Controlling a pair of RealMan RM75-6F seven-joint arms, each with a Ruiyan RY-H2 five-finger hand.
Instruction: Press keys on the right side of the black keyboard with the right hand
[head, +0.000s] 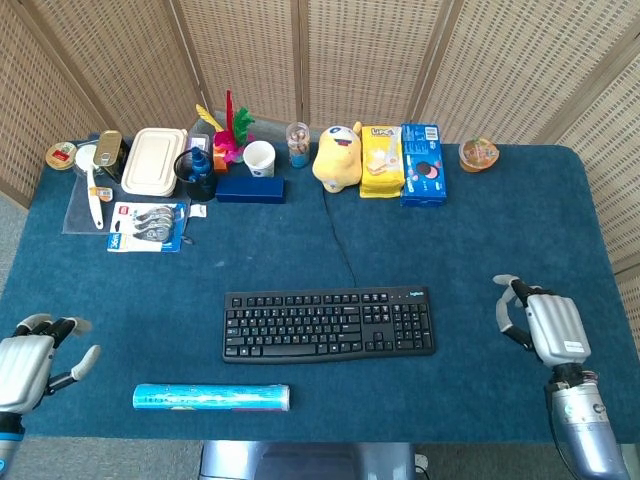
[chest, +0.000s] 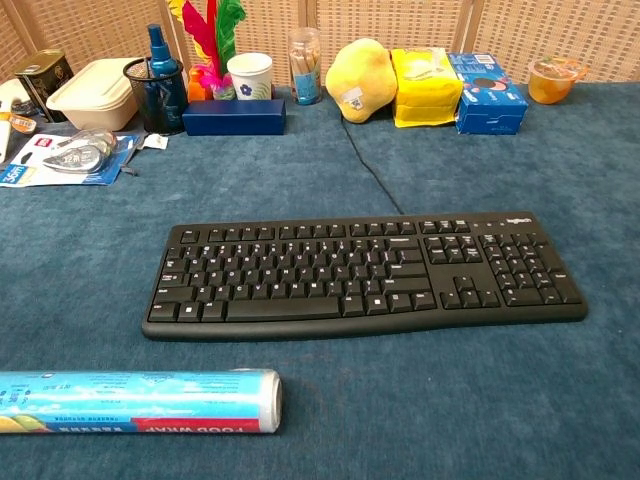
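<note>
The black keyboard lies flat on the blue cloth near the table's front, its cable running back toward the yellow plush; it also fills the middle of the chest view, keyboard. My right hand hovers well to the right of the keyboard, near the table's right edge, fingers apart and holding nothing. My left hand sits at the front left corner, fingers spread, empty. Neither hand shows in the chest view.
A blue foil roll lies in front of the keyboard. Along the back stand a yellow plush, yellow packet, blue cookie box, navy box, paper cup, pen holder, lunch box and jelly cup.
</note>
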